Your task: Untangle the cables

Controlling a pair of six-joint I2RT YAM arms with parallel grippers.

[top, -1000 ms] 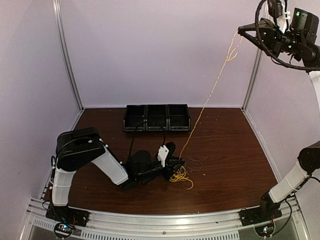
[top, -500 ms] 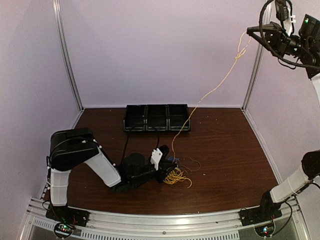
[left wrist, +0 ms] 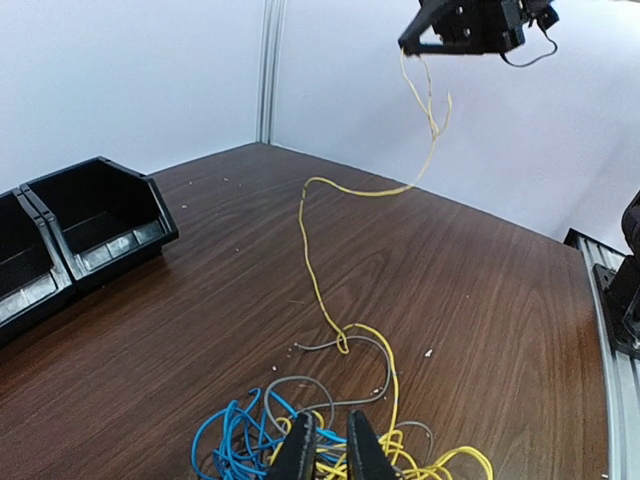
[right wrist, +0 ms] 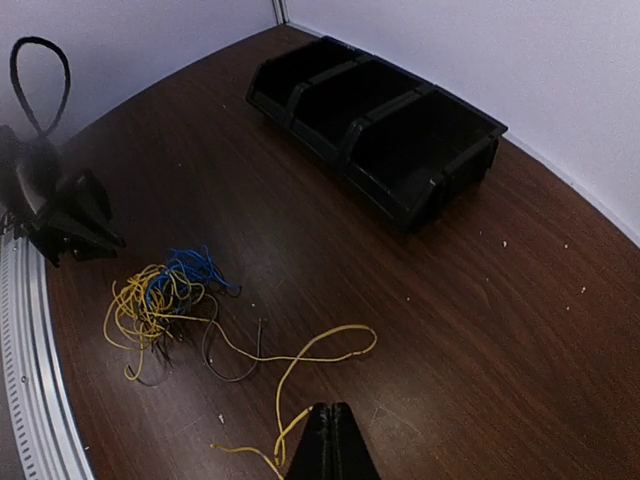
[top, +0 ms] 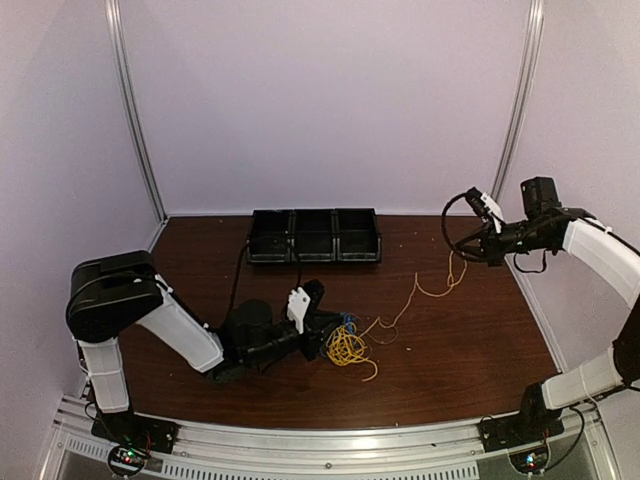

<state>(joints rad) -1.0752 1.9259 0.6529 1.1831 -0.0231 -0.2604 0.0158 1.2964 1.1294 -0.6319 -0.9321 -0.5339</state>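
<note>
Left wrist view showed you the left gripper down at the messy tangle of thin yellow, blue and dark wires on the brown wooden table. Its jaws were almost together, but you could not tell if they pinched a wire. Your right gripper was shut tight on one end of a long thin yellow wire, up in the air. That wire ran down to the tangle. A row of black plastic bins sat by the back wall.
</note>
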